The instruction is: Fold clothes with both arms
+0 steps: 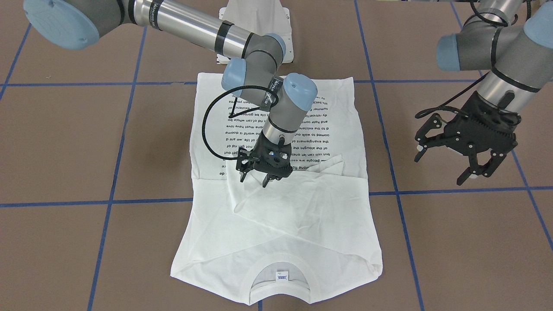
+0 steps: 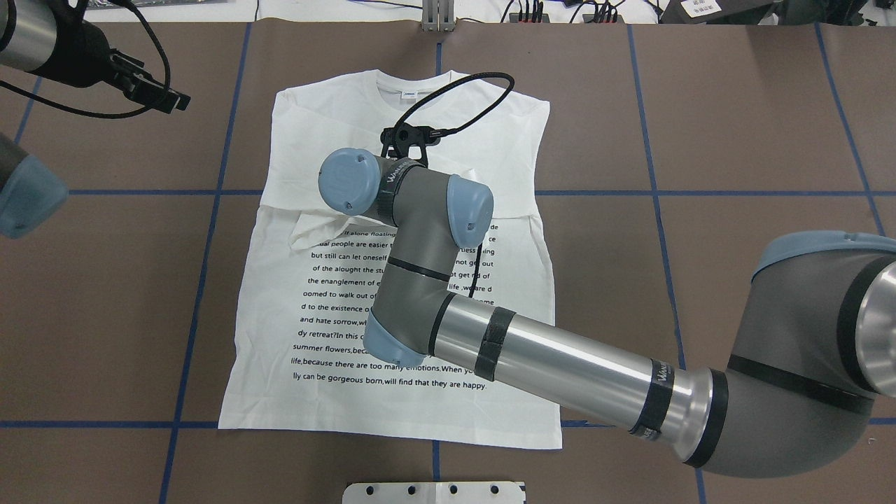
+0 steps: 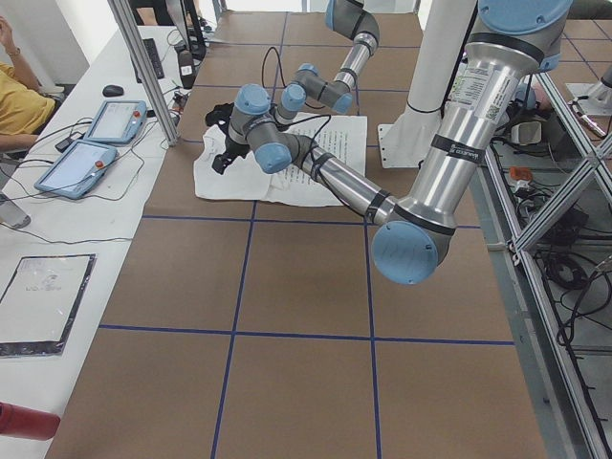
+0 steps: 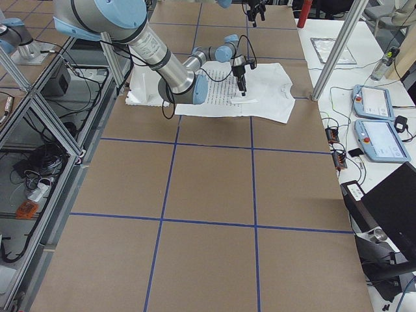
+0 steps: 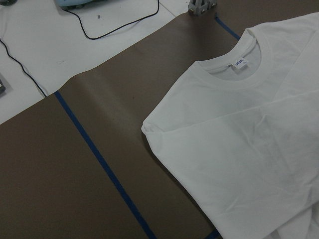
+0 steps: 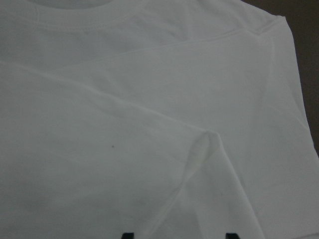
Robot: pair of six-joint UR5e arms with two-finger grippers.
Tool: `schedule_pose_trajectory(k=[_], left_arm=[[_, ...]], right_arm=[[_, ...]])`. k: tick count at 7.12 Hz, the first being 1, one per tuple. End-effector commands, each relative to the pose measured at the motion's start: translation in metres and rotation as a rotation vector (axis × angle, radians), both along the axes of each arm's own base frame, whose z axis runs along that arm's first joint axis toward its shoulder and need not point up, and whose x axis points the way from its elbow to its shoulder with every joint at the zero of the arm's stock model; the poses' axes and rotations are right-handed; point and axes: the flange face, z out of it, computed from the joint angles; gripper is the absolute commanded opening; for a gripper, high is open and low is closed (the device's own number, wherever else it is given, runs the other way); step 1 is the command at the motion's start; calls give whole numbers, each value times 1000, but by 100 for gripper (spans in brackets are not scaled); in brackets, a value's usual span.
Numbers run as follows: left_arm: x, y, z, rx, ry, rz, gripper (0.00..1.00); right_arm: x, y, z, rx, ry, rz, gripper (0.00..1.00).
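A white long-sleeved T-shirt [image 1: 276, 224] lies flat on a brown table [image 1: 65, 142] crossed by blue tape lines [image 1: 108, 201]. Its collar points away from the robot, and a small neck label [image 1: 281, 275] shows inside the collar. Lines of small black text [image 2: 336, 308] face up on the half nearer the robot. Both sleeves are folded inward across the chest, and 1 cuff [image 1: 330, 166] rests at the edge of the text.

The right arm [image 1: 190, 26] reaches over the printed half. The right tool [image 1: 254, 176] points down over the middle of the shirt, above the folded sleeves. Its 2 fingers are spread apart and grasp nothing. Its wrist view shows only plain cloth and a small raised crease between the fingertips. I cannot tell whether the fingertips touch the cloth.

The left arm [image 1: 497, 47] is off to the robot's left. The left tool [image 1: 445, 166] hangs released above bare table, well apart from the shirt, with its fingers wide and empty. Its wrist view looks across at the collar and 1 folded shoulder.

A white base plate [image 2: 434, 492] sits at the table edge on the robot's side.
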Motion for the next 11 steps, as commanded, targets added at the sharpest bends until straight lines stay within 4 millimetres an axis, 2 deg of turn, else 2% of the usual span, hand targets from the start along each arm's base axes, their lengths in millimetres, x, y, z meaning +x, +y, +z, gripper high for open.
schedule_pose_trajectory(k=[1, 2, 3, 5, 6, 7, 9, 10, 11], left_arm=[[0, 0, 0, 0, 0, 0, 100], [0, 0, 0, 0, 0, 0, 100], [0, 0, 0, 0, 0, 0, 100], [0, 0, 0, 0, 0, 0, 100], [0, 0, 0, 0, 0, 0, 100], [2, 1, 0, -1, 1, 2, 100], [1, 2, 6, -7, -4, 3, 100], [1, 3, 7, -3, -1, 3, 100], [0, 3, 7, -2, 0, 2, 100]], right_arm=[[-1, 0, 0, 0, 1, -2, 52], [-1, 0, -1, 1, 0, -2, 28], [0, -1, -1, 0, 0, 1, 0], [4, -3, -9, 8, -12, -4, 0], [14, -1, -20, 10, -35, -6, 0], [46, 6, -4, 3, -21, -26, 0], [93, 13, 61, 11, 19, -49, 0], [106, 14, 71, 13, 22, -48, 0], [110, 9, 75, 17, 30, -45, 0]])
